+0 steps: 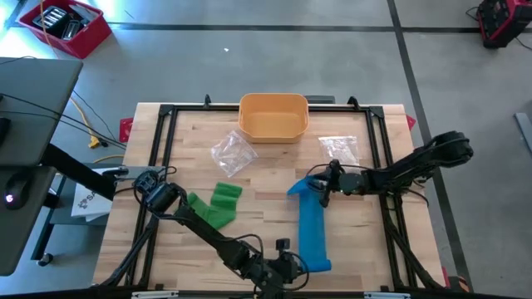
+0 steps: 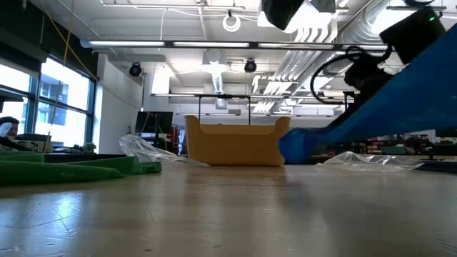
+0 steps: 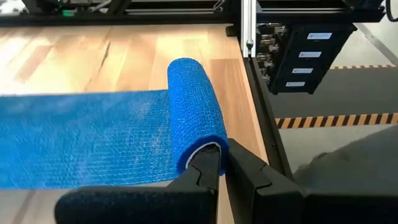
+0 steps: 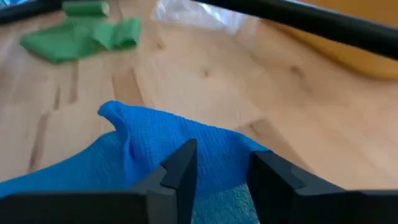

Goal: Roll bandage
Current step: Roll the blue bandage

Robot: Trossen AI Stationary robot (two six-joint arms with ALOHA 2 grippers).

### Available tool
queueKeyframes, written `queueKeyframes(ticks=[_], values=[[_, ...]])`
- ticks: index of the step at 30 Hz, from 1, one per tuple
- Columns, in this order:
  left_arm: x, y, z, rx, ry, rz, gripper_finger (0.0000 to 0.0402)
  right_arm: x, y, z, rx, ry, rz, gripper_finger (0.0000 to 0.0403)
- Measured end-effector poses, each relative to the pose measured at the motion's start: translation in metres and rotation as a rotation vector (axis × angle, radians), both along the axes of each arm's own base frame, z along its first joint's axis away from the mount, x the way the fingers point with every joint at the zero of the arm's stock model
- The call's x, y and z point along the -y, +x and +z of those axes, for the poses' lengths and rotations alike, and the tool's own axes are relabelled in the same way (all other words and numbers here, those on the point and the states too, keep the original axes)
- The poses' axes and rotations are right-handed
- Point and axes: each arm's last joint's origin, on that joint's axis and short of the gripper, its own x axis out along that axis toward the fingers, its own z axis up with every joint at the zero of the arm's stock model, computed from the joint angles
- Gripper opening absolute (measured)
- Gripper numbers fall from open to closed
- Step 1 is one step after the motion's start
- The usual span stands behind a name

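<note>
Left gripper (image 3: 221,163), raised over the near edge of the surface (image 1: 266,178), has its fingers pressed together on the end of the rolled part of the blue bandage (image 1: 312,228); in the left wrist view the dark fingertips pinch into the pale core of the roll (image 3: 196,121). Right gripper (image 4: 219,165) sits over the far, loose end of the same strip, toward the right side of the surface, and its fingers stand apart with the blue fabric bunched up between and in front of them. Whether they touch the cloth at this instant is hard to say.

As for progress, I judge the job to be in its early part. A short, tight cylinder has been formed at the near end, but most of the strip hangs in the air, unrolled, running from the roll away toward the middle of the surface. The far end is lifted and crumpled rather than smooth.

Left to do, as I read it: wind the roll along the remaining length while the strip is kept taut.

Elsewhere, a green bandage (image 1: 214,203) lies loosely heaped on the left half, two clear plastic wrappers (image 1: 233,154) rest beyond it, and a yellow bin (image 1: 273,116) stands at the far edge.
</note>
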Motion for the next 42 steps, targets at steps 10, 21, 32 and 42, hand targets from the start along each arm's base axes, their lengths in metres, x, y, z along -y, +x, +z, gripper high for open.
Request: queueKeyframes(ticks=[10, 21, 32, 42], values=[[0.002, -0.004, -0.003, -0.030, -0.011, 0.010, 0.0007, -0.008, -0.011, 0.018, -0.003, -0.055, 0.158, 0.0119], [0.001, -0.005, -0.005, -0.055, 0.012, 0.017, 0.0007, -0.027, -0.008, 0.004, -0.033, -0.008, 0.294, 0.0145], [0.001, -0.006, -0.006, -0.072, 0.014, 0.005, 0.0007, -0.014, -0.006, -0.005, -0.122, -0.045, 0.294, 0.0239], [0.001, -0.006, -0.006, -0.064, 0.022, 0.009, 0.0007, -0.009, -0.010, 0.007, -0.086, 0.498, 0.319, 0.0240]])
